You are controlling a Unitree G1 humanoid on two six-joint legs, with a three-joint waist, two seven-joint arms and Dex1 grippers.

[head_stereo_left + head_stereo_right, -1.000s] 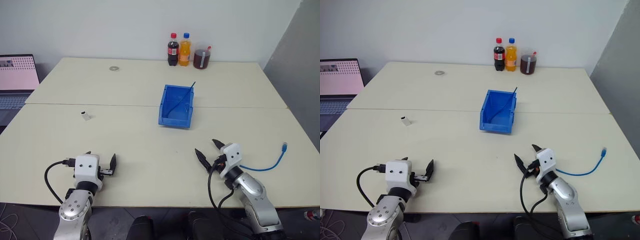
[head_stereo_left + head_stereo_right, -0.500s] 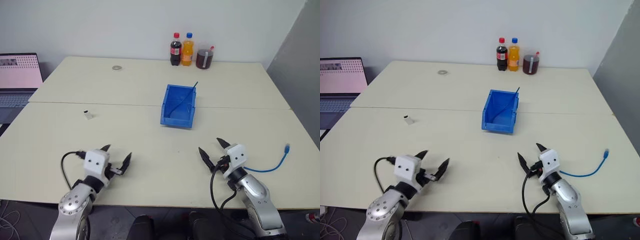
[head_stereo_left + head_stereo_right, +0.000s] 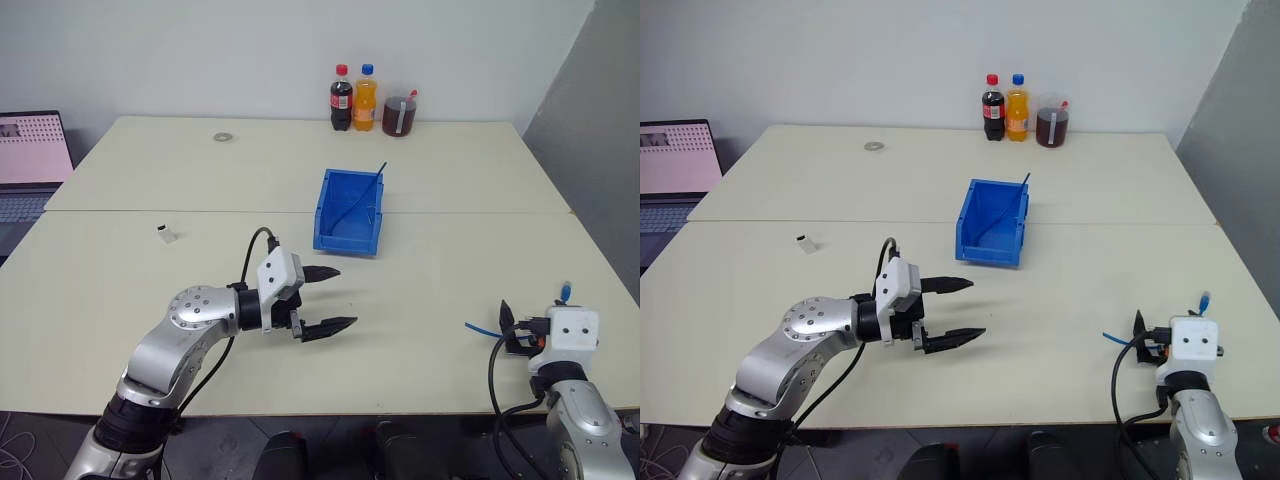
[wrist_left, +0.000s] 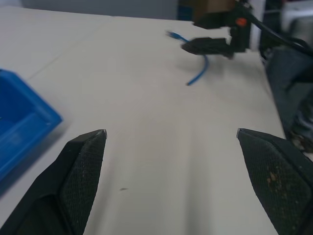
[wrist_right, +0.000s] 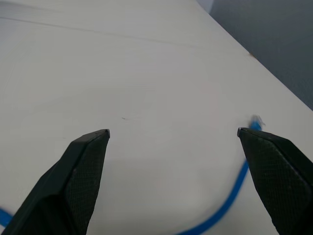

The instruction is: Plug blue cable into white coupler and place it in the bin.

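Left gripper [image 3: 332, 298] over table [image 3: 150, 290] middle, pointing sideways toward right side, jaws spread wide, nothing between them. Right gripper [image 5: 173, 142] near front right edge, jaws spread wide too, empty, straddling blue cable [image 5: 230, 196] on table, not touching it. White coupler [image 3: 166, 233] far left, alone. Bin [image 3: 350, 210] mid-table, just beyond left gripper.

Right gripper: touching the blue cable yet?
Apart. In the right wrist view the right gripper is wide open, and the blue cable lies on the table between its fingers with bare tabletop either side.
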